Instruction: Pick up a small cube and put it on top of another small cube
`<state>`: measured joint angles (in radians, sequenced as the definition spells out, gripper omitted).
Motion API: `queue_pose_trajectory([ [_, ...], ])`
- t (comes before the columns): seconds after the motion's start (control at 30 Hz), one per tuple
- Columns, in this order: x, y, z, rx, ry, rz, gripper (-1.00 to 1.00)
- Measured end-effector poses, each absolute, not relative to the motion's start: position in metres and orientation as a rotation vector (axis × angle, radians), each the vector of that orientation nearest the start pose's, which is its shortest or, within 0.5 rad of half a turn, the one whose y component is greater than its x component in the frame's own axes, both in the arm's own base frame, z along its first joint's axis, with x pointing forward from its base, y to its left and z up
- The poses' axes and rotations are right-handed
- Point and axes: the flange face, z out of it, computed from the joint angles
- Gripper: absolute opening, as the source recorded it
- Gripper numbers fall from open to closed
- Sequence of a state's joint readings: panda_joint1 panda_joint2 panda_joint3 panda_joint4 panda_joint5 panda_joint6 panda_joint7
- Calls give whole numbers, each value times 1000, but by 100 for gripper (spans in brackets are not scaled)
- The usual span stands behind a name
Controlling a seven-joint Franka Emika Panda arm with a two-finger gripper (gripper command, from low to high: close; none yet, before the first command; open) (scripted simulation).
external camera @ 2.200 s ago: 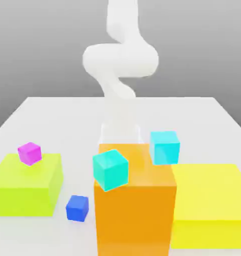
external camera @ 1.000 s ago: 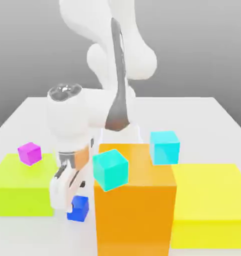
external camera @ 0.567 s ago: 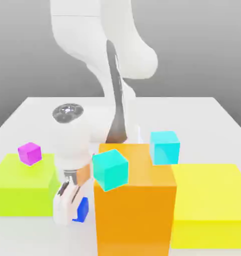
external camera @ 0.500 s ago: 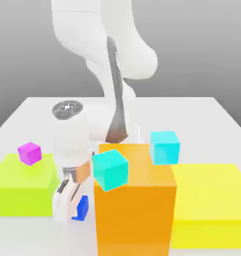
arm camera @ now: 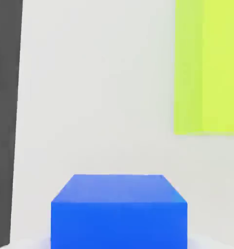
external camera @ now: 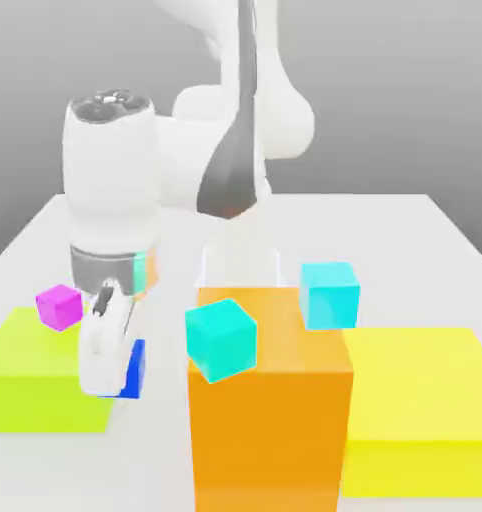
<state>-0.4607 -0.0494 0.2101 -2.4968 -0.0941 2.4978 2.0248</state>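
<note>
White two-finger gripper [external camera: 105, 385] clamping on small plain deep-blue cube [external camera: 135, 370], holding it up off white tabletop [external camera: 405, 240], nr lime-green block [external camera: 45, 390]. Small magenta cube [external camera: 60, 307] resting on top of same block, w/ gripper beside it.

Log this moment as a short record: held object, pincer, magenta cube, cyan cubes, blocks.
held object: blue cube, lifted off the table
pincer: shut on the blue cube, beside the green block
magenta cube: on the green block
cyan cubes: two, at the orange block
yellow block: at the exterior view's right of the orange block
stacking: not yet done
</note>
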Motion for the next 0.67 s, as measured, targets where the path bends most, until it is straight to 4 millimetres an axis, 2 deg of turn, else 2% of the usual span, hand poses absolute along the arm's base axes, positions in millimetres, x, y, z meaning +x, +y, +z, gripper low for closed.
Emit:
queue_pose_trajectory([
  [0.2,488,-85,406,-1767,2591,-138,-100],
  [0.33,492,-44,463,-1987,2414,-79,-100],
  [0.4,489,-26,447,-2033,2387,-18,-100],
  [0.47,488,-21,419,-2044,2380,-3,-100],
  [0.5,488,-20,404,-2046,2378,0,100],
  [0.67,488,-20,404,-2046,2378,0,100],
])
